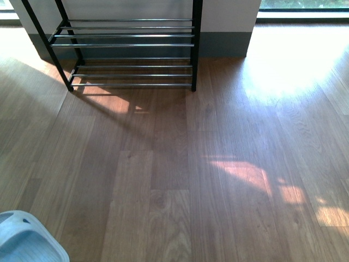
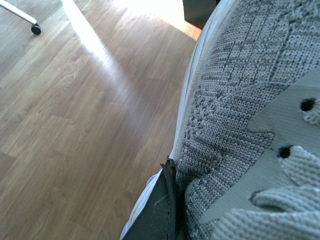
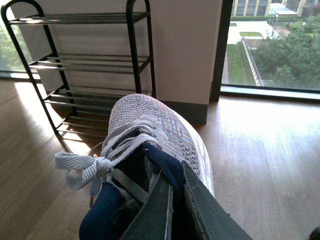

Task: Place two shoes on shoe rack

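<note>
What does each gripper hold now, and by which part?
The right gripper pinches a grey sneaker by its navy-lined collar. The left gripper shows one finger against the side of a grey knit sneaker; whether it grips cannot be told.

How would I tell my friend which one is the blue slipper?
Find the black shoe rack by the far wall, then come back over the wooden floor to the near corner on the robot's left. The pale blue slide peeks in there: smooth and lace-free, unlike the grey knit sneaker.

Flat, dark grey end effector fingers [image 3: 210, 215]
</note>
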Controlling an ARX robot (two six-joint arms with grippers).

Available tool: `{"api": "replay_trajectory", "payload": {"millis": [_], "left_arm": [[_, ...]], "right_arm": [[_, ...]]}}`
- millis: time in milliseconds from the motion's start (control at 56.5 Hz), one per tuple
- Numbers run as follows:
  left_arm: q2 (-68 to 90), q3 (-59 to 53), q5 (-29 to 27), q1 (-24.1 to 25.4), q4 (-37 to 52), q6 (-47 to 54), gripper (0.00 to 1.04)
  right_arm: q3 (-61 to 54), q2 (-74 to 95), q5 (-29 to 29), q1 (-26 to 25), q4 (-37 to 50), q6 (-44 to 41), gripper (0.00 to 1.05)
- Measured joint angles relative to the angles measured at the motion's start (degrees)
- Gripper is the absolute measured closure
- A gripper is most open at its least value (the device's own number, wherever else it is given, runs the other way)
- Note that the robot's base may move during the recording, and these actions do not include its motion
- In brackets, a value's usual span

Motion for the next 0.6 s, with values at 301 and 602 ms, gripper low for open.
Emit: {"api": "replay_trajectory", "payload": {"millis": [301, 602], "left_arm": [[0.0, 0.0, -0.83, 0.02, 0.0, 0.0, 1.02], [-0.02, 0.0, 0.2, -0.02, -0.02, 0.0, 1.02]], "right_arm": [[0.0, -0.04, -0.55, 0.04, 0.0, 0.0, 1.03], [0.0, 0.0, 0.17, 0.0, 0.0, 0.11, 1.03]]}}
